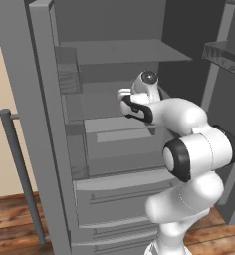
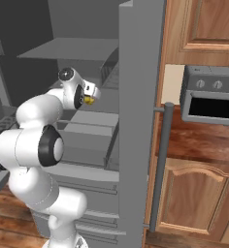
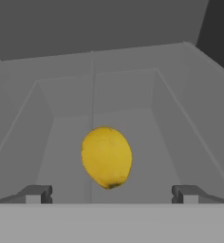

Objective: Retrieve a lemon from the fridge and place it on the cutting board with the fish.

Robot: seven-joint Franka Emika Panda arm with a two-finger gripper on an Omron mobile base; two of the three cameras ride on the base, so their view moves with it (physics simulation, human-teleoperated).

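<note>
Reaching for the lemon in the open fridge.
The gripper [image 3: 109,194] has its jaws wide apart; the lemon [image 3: 107,157] lies on a fridge [image 1: 45,124] shelf just beyond. Advance straight, centre the fruit between fingertips [image 3: 38,193], then close gently.

Lemon [image 3: 107,157] on fridge [image 1: 114,55] shelf, ahead of and between fingers [image 3: 37,193]; oven [image 2: 211,95] right of fridge.
</note>
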